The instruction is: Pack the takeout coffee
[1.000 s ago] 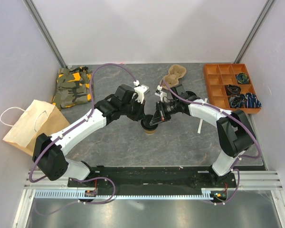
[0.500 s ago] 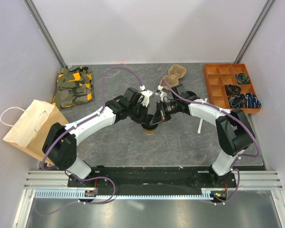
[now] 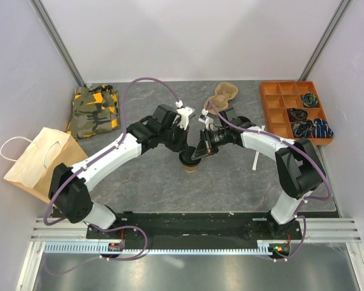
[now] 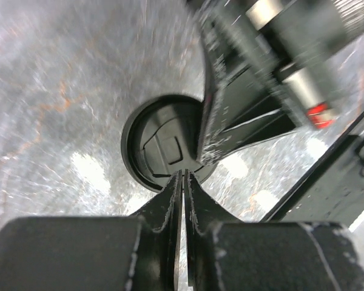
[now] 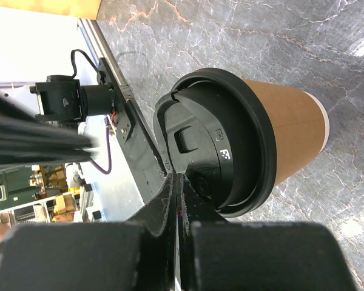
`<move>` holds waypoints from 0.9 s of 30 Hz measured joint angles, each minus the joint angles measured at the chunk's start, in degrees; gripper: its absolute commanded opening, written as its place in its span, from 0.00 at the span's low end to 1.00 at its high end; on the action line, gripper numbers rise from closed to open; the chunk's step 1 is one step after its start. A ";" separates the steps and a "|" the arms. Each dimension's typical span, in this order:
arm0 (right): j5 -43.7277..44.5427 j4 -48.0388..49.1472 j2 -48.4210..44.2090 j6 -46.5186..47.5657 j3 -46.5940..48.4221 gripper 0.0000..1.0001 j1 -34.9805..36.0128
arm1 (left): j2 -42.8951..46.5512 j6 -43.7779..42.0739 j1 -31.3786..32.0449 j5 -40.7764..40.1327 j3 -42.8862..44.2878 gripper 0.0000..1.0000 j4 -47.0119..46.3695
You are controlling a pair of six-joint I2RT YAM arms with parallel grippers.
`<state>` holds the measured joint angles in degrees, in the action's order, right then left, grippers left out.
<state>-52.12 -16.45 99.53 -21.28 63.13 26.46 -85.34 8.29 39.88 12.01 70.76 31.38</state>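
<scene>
**A:** Where's the takeout coffee (image 3: 191, 167)?

**B:** It stands upright near the middle of the grey surface (image 3: 230, 179), with the black lid (image 4: 161, 142) seated on the tan cup (image 5: 291, 130).

**A:** And the arms?

**B:** Both meet over it. The left end effector (image 4: 182, 182) reaches in from 10 o'clock, fingers together with only a sliver between them. Its tips are a little above the lid and grip nothing. The right end effector (image 5: 177, 182) reaches in from 2 o'clock, fingers pressed together and also empty. Its tips are against the lid's edge.

**A:** Anything else around?

**B:** A brown paper bag (image 3: 39, 162) lies at 9 o'clock, a camouflage cloth (image 3: 94, 112) at 10, a pulp carrier (image 3: 223, 94) near 12, and an orange divided tray (image 3: 279, 112) at 2.
</scene>
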 measured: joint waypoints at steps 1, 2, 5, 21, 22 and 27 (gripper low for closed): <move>0.00 0.00 0.00 0.00 0.00 0.01 0.00 | 0.55 0.00 0.00 -0.13 0.63 0.10 0.15; 0.00 0.00 0.00 0.00 0.00 0.01 0.00 | 1.11 0.00 0.00 -0.31 1.14 0.11 0.28; 0.00 0.00 0.00 0.00 0.00 0.01 0.00 | 2.05 0.00 0.00 -1.22 1.95 0.10 0.42; -0.92 0.11 0.61 -0.07 0.00 0.01 -0.46 | -2.47 0.00 -0.31 -2.43 -5.16 0.08 -2.78; -0.98 0.13 0.63 -0.04 0.00 0.01 -0.46 | -2.47 0.00 -0.31 -2.43 -5.16 0.08 -2.82; -1.09 0.13 0.70 -0.07 0.00 0.01 -0.48 | -2.47 0.00 -0.31 -2.38 -4.74 0.08 -2.45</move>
<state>-53.21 -16.32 100.22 -21.34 63.13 25.98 -87.81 8.29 39.57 9.63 66.02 28.93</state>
